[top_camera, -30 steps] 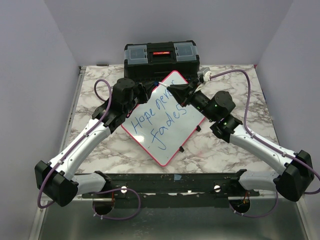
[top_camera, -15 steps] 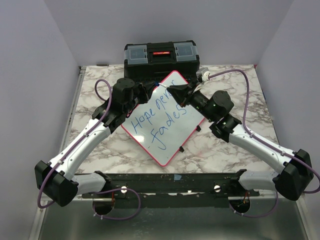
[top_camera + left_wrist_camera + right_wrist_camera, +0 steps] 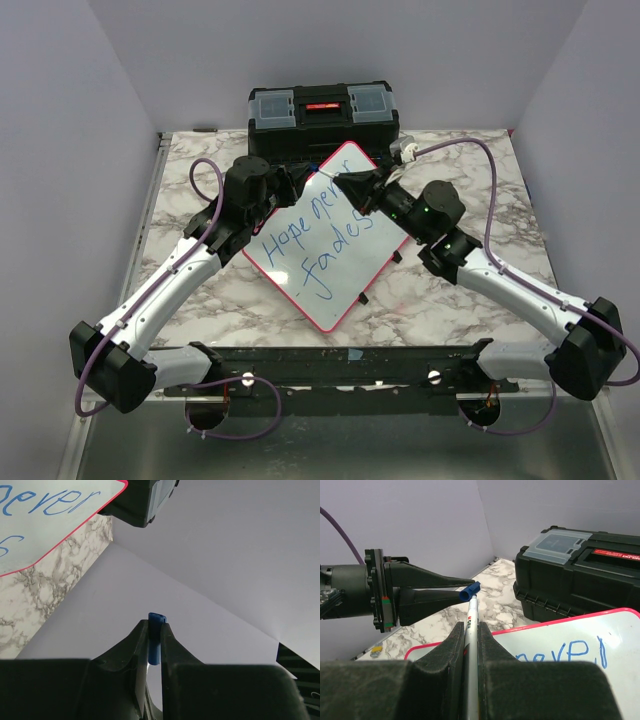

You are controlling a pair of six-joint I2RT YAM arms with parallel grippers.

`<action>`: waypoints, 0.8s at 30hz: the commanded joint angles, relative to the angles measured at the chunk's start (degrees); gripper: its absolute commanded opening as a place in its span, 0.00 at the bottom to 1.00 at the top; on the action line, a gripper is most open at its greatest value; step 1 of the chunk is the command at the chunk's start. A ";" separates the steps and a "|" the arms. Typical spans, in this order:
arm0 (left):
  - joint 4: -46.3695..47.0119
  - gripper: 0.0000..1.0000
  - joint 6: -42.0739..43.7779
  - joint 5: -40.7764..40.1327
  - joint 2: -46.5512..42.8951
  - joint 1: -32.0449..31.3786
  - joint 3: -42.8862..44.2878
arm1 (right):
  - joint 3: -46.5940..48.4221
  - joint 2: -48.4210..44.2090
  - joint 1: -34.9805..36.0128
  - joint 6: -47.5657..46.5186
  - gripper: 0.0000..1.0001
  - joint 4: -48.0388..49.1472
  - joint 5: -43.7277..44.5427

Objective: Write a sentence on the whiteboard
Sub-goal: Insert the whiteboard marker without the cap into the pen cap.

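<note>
**Cap and marker meet over the board's far corner**

Pale lavender walls on three sides of a grey-veined white marble table.

Left arm reaches in from the near left. The left fingers sit over the upper-left edge of the board, clamped on a small blue plastic cap. In the left wrist view the cap's end pokes out just past the fingertips.

Mid-table is the flat white rectangular whiteboard with a thin red-pink frame, lying flat and turned diamond-wise. Its far corner is just in front of the black plastic toolbox with clear lid compartments, which stands at the table's far edge. "Hope never fades" is written on the board in blue, in two lines.

Right arm comes in from the near right. The right fingers are above the board's far corner, closed tight on a slim white-barrelled marker. In the right wrist view the marker points away from the camera with its far end right at the cap's mouth. Can't tell if the tip is inside or only touching. The two sets of fingers face each other, close together.
</note>
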 commanded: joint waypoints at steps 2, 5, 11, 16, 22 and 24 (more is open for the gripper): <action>-0.03 0.00 -4.16 0.72 0.29 -0.24 0.39 | -0.01 -2.06 0.38 0.10 0.01 0.33 0.53; -0.13 0.00 -4.24 0.91 0.49 -0.25 0.62 | 0.37 -2.31 0.41 0.10 0.01 -0.22 0.24; -0.19 0.00 -4.25 0.66 0.63 -0.09 0.58 | 0.11 -2.38 0.38 0.64 0.01 -0.16 -0.56; 0.17 0.00 -4.21 1.15 1.01 -0.12 0.73 | -0.05 -1.85 0.49 1.33 0.01 -0.12 -1.48; 0.01 0.00 -4.49 0.80 1.10 -0.05 0.76 | -0.68 -2.28 0.55 1.35 0.01 -0.30 -1.56; 0.33 0.00 -4.60 0.80 1.10 -0.01 0.68 | -0.84 -2.38 0.59 1.39 0.01 -0.61 -1.30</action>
